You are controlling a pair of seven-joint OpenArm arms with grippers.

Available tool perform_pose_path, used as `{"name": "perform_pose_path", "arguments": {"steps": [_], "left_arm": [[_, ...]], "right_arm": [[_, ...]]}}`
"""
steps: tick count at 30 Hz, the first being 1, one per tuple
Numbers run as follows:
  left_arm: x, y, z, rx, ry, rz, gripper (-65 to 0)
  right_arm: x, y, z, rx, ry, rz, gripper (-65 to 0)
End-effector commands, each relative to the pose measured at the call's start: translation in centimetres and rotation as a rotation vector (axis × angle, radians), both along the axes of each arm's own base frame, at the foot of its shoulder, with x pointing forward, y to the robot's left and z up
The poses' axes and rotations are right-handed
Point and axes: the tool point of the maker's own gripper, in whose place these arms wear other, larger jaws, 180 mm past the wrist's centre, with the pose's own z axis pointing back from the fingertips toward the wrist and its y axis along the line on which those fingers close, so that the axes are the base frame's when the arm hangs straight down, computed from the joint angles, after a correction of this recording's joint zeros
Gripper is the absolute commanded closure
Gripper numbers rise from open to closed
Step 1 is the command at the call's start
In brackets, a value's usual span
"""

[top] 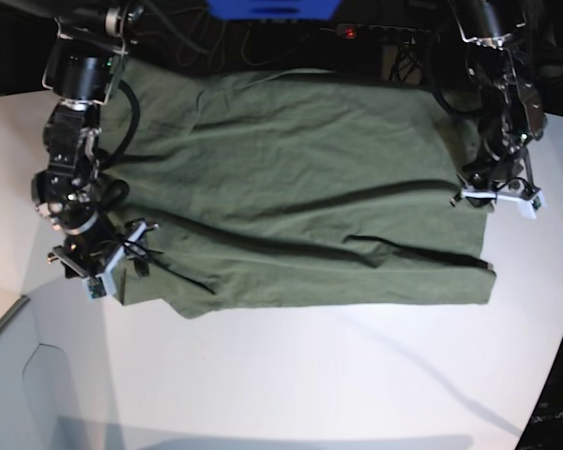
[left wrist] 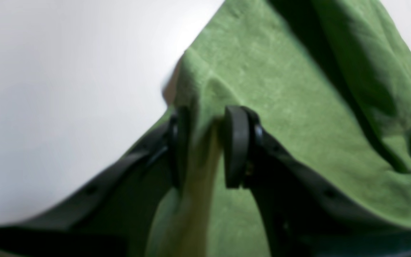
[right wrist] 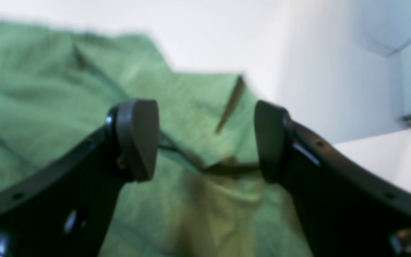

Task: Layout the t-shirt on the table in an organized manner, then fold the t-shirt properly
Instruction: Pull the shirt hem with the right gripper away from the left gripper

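The olive-green t-shirt lies spread across the white table, with creases running across its lower part. At the shirt's right edge in the base view, my left gripper is raised above the table. The left wrist view shows my left gripper shut on a raised fold of the t-shirt, beside bare table. My right gripper is at the shirt's lower left corner. In the right wrist view, my right gripper is open just above the t-shirt, with nothing between its fingers.
A blue object and dark cables sit behind the table's far edge. The tabletop's curved edge runs along the right. A pale grey panel stands at the lower left corner.
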Motion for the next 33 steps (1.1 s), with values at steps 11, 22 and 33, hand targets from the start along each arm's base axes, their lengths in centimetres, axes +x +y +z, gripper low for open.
{"name": "perform_pose_path", "arguments": {"steps": [11, 22, 33], "left_arm": [[1.0, 0.5, 1.2, 0.021, -0.045, 0.000, -16.4], [1.1, 0.5, 1.3, 0.022, -0.049, 0.002, -16.5], [1.9, 0.6, 1.9, 0.022, -0.067, 0.003, -16.5]], "right_arm": [[1.0, 1.4, -0.8, 0.001, 0.044, 0.060, -41.8], [1.4, 1.0, -1.7, 0.025, 0.053, 0.054, -36.5], [2.4, 1.2, -2.0, 0.041, 0.072, 0.049, -7.4]]}}
